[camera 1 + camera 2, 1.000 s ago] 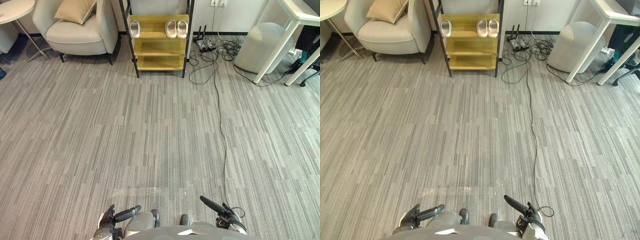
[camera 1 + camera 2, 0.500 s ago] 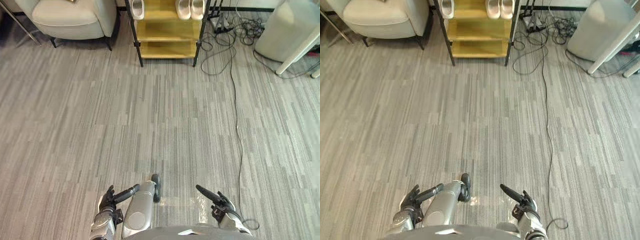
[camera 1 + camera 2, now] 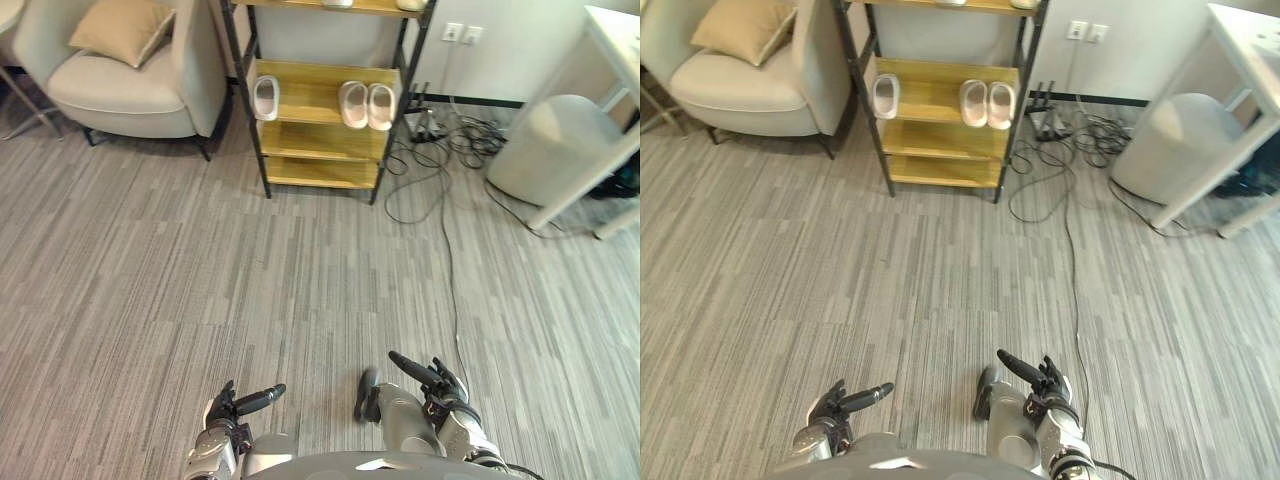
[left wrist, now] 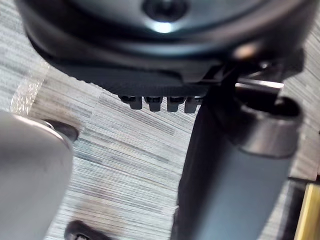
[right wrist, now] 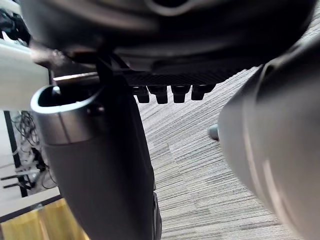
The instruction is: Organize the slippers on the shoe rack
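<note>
A black-framed wooden shoe rack point(image 3: 318, 140) stands against the far wall. On its shelf a single white slipper point(image 3: 266, 97) lies at the left, and a pair of white slippers point(image 3: 366, 105) lies at the right. More slippers point(image 3: 410, 4) peek in on the shelf above. My left hand point(image 3: 224, 408) and right hand point(image 3: 442, 384) hang low at the near edge, far from the rack. Each has its thumb stuck out and holds nothing. In the wrist views the left hand's fingers point(image 4: 155, 102) and the right hand's fingers point(image 5: 170, 92) hover over bare carpet.
A beige armchair point(image 3: 120, 90) with a tan cushion point(image 3: 120, 30) stands left of the rack. Black cables point(image 3: 440, 200) trail from the wall across the carpet at the right. A grey round pouf point(image 3: 545, 150) and a white table leg point(image 3: 585, 175) stand further right.
The whole picture has shifted as the camera moved; the rack now shows fuller and more centred. Both hands stay low and empty.
</note>
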`<state>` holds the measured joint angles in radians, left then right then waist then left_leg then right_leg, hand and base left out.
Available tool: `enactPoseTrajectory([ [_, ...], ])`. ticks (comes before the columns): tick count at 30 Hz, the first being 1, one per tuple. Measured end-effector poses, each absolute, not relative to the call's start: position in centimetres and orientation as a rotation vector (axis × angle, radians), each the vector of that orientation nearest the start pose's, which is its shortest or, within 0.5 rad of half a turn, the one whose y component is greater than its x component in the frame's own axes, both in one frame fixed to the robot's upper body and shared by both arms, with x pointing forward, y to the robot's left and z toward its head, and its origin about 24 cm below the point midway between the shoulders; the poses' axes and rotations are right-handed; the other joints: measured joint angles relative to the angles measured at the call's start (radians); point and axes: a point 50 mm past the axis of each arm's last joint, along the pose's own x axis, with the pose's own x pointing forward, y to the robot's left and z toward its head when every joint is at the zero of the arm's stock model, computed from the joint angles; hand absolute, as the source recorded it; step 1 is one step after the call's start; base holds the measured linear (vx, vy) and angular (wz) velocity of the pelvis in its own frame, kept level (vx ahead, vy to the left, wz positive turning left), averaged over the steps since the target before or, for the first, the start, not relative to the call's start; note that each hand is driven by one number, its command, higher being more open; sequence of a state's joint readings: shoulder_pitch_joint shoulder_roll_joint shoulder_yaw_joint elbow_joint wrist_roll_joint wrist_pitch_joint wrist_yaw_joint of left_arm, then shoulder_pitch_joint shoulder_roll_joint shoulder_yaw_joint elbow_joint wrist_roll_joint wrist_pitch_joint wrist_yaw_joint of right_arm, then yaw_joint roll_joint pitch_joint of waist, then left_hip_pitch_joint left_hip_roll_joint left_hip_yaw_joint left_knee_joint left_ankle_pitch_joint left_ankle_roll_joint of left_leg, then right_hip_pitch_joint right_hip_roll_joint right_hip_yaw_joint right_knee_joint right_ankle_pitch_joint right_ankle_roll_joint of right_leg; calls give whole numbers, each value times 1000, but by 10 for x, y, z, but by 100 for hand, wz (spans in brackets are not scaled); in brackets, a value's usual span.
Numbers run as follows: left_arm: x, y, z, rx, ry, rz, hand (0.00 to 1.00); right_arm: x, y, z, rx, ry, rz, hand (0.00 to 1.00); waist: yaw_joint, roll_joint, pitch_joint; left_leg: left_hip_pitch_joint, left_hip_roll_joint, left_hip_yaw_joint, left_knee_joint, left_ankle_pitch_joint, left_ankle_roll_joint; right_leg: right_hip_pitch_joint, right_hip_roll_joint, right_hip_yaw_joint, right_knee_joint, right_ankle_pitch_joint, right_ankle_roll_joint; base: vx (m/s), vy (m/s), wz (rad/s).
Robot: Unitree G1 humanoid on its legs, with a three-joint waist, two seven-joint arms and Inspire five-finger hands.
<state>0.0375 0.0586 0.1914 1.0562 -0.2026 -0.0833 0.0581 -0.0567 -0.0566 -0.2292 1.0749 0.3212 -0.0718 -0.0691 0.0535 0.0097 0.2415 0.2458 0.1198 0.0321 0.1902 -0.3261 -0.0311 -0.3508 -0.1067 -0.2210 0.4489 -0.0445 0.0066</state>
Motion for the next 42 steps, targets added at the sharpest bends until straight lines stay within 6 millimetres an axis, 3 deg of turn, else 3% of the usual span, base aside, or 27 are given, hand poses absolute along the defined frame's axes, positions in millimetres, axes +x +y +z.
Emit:
enactPoseTrajectory([
  [3,108,194,-159,-230,1009,406,100,142,-207,-147,350,914,-506,100,-11,37,-10,-6,62,-50,88,14,-23,25,47,-39,56,-100,-31,552,-329,10],
  [4,108,194,-159,-241,1006,410,100,136,-207,-149,351,926,-522,100,-12,40,-11,-37,81,-80,197,33,-44,65,64,-56,44,-126,-37,369,-204,36],
  [6,112,193,-157,-275,977,436,100,125,-209,-152,346,943,-535,100,-14,43,-9,-188,114,-126,560,134,-76,178,93,-96,-19,-157,-48,414,-226,48],
  [7,115,194,-155,-284,955,442,100,121,-210,-152,343,945,-544,100,-6,49,-5,-279,139,-110,747,136,-88,240,114,-106,-61,-165,-54,388,-188,31],
  [9,122,199,-150,-281,916,449,100,120,-206,-153,359,949,-553,100,2,36,3,-416,150,-46,898,95,-75,345,130,-118,-142,-172,-65,369,-100,20],
  [12,132,204,-144,-261,864,443,100,123,-198,-153,398,945,-555,100,19,12,15,-551,116,49,767,41,-44,455,124,-116,-250,-158,-42,365,-25,5],
  [14,139,202,-142,-266,848,433,100,127,-192,-154,411,946,-547,100,37,-3,25,-585,31,64,453,49,-40,516,91,-109,-302,-160,-26,521,136,-14],
  [15,140,201,-141,-267,844,431,100,128,-191,-153,411,946,-544,100,46,-8,28,-579,1,60,305,104,-43,534,76,-101,-310,-174,-2,472,202,-27],
  [16,139,200,-142,-266,849,430,100,127,-189,-154,413,954,-539,100,54,-6,25,-558,-22,47,184,276,-43,561,65,-85,-322,-193,29,503,202,-25],
  [17,140,203,-141,-248,849,426,100,129,-180,-156,418,971,-511,100,56,-32,25,-529,-56,67,160,300,18,581,36,-67,-338,-198,37,600,223,-16],
  [18,140,205,-141,-240,848,423,100,131,-178,-155,421,972,-502,100,55,-42,20,-530,-64,69,157,293,27,578,29,-66,-339,-194,36,603,193,1],
  [20,139,211,-141,-259,848,455,100,134,-168,-155,442,968,-485,100,65,-65,11,-529,-80,96,247,205,74,578,-8,-21,-271,-177,50,473,159,-7],
  [22,136,215,-142,-244,858,459,100,134,-167,-155,446,969,-480,100,75,-65,9,-495,-79,105,257,173,80,559,-22,5,-179,-169,64,366,117,-22],
  [23,131,216,-144,-233,884,457,100,133,-166,-156,449,972,-475,100,74,-64,5,-433,-78,113,247,136,83,497,-45,40,30,-144,107,427,118,-18],
  [24,128,218,-145,-208,900,442,100,131,-166,-156,446,974,-466,100,67,-67,2,-387,-80,113,229,108,86,425,-72,55,224,-87,177,274,69,-11],
  [25,128,219,-145,-189,904,431,100,131,-166,-156,442,974,-461,100,67,-70,1,-372,-81,113,218,96,85,387,-85,58,309,-75,188,374,52,-4],
  [26,127,221,-145,-162,916,418,100,134,-166,-154,433,959,-450,100,63,-72,2,-339,-87,114,214,76,91,295,-118,54,489,-91,159,281,2,0],
  [27,124,221,-147,-152,932,419,100,139,-169,-151,429,923,-447,100,49,-73,1,-289,-86,108,198,60,90,227,-133,23,598,-125,106,339,-4,3],
  [29,123,219,-148,-154,939,414,100,144,-171,-147,421,890,-441,100,36,-70,2,-218,-81,94,156,53,83,160,-134,-29,596,-164,77,280,-54,23],
  [30,124,214,-148,-165,940,409,100,145,-172,-147,418,879,-441,100,35,-67,4,-174,-73,86,126,52,81,130,-123,-58,503,-189,50,288,-87,26],
  [33,124,207,-150,-187,944,404,100,149,-172,-144,419,859,-438,100,33,-59,4,-123,-48,70,88,40,60,84,-79,-75,251,-188,45,332,-169,23],
  [34,123,207,-150,-183,946,398,100,150,-172,-144,420,856,-436,100,33,-59,3,-111,-41,59,75,29,39,72,-55,-70,79,-150,57,431,-277,39],
  [35,121,207,-151,-177,952,397,100,149,-172,-144,414,860,-437,100,27,-61,1,-91,-42,37,68,12,8,84,-40,-53,-19,-2,30,401,-242,39],
  [36,122,204,-151,-185,957,396,100,149,-177,-144,396,860,-439,100,27,-49,0,-74,-31,26,61,6,0,95,-27,-60,-16,-10,-5,347,-192,22],
  [37,121,197,-153,-192,966,385,100,149,-181,-144,383,863,-443,100,36,-18,-13,-77,-10,25,47,17,-12,88,-10,-64,-1,-37,-15,247,-132,3],
  [40,118,188,-155,-191,984,358,100,147,-188,-144,391,859,-478,100,22,15,-17,-42,16,0,25,31,-33,91,-3,-91,68,-133,-29,418,-254,17],
  [42,118,184,-156,-190,987,338,100,143,-187,-146,393,877,-486,100,18,28,-25,-77,52,-23,147,35,-42,159,26,-130,21,-158,-34,372,-255,43],
])
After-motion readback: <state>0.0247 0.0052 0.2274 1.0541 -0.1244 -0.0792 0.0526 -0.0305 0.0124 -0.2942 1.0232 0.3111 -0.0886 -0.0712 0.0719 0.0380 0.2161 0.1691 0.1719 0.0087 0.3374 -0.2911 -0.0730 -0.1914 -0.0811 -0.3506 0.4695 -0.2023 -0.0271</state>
